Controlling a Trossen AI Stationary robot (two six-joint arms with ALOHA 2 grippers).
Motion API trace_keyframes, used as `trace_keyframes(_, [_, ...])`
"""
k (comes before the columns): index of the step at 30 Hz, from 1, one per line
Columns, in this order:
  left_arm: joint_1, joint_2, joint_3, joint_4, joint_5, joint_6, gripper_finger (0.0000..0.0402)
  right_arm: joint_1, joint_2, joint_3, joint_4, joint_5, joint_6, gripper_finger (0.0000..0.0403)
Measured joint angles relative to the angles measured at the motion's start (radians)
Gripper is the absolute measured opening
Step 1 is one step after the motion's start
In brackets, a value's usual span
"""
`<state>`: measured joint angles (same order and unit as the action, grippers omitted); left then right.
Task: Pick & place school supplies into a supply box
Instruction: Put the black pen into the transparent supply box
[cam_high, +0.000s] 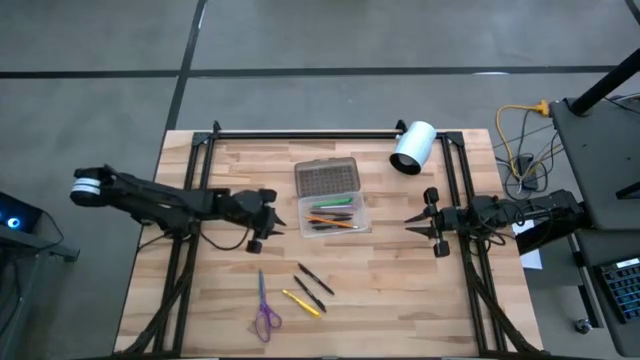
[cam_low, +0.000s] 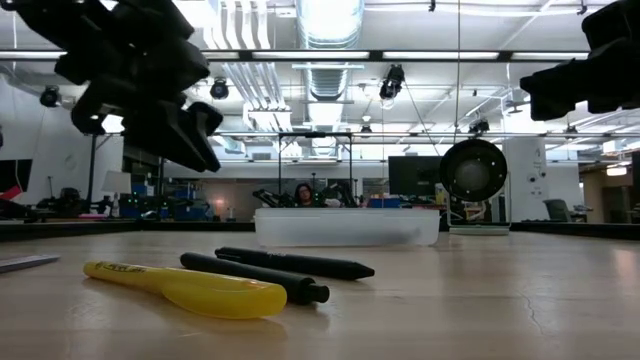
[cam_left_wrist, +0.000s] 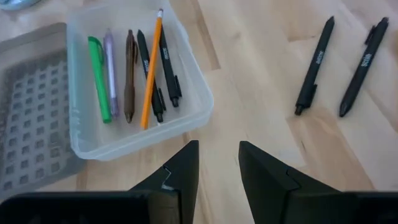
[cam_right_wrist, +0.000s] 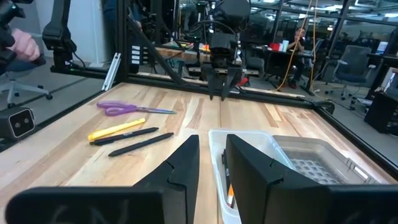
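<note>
We see a light wooden table (cam_high: 400, 290) with a small clear plastic supply box (cam_high: 335, 214), pens inside, lying between our two empty grippers. The left gripper (cam_high: 272, 228) hovers just beside it, fingers apart; the right gripper (cam_high: 415, 224) likewise. Purple-handled scissors (cam_high: 264, 312), a yellow pen (cam_high: 301, 303) and two black pens (cam_high: 313, 286) lie nearer the left gripper.

My two arms are matte black and jointed. My left tool (cam_high: 268, 222) ends in black angular fingers (cam_left_wrist: 180, 171); a white band rings that arm's base, at nine o'clock.

My right tool (cam_high: 425, 223) is equally dark.
</note>
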<state>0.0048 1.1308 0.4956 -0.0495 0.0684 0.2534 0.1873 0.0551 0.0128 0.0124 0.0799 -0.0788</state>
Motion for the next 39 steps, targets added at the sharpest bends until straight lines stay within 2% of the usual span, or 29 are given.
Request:
trace_keyframes(11, [0.000, 0.140, 0.116, -0.130, -0.078, 0.045, 0.0099, 0.000, 0.000, 0.000, 0.000, 0.000, 0.000, 0.0079])
trace_keyframes(24, [-0.006, 0.151, 0.138, -0.153, -0.078, 0.032, 0.0099, 0.000, 0.000, 0.000, 0.000, 0.000, 0.000, 0.0081])
trace_keyframes(26, [-0.029, 0.151, 0.135, -0.154, -0.084, 0.025, 0.0099, 0.000, 0.000, 0.000, 0.000, 0.000, 0.000, 0.0078])
trace_keyframes(33, [-0.161, 0.151, 0.134, -0.159, -0.229, 0.025, 0.0099, 0.000, 0.000, 0.000, 0.000, 0.000, 0.000, 0.0068])
trace_keyframes(39, [-0.204, 0.156, 0.139, -0.158, -0.233, 0.025, 0.0099, 0.000, 0.000, 0.000, 0.000, 0.000, 0.000, 0.0074])
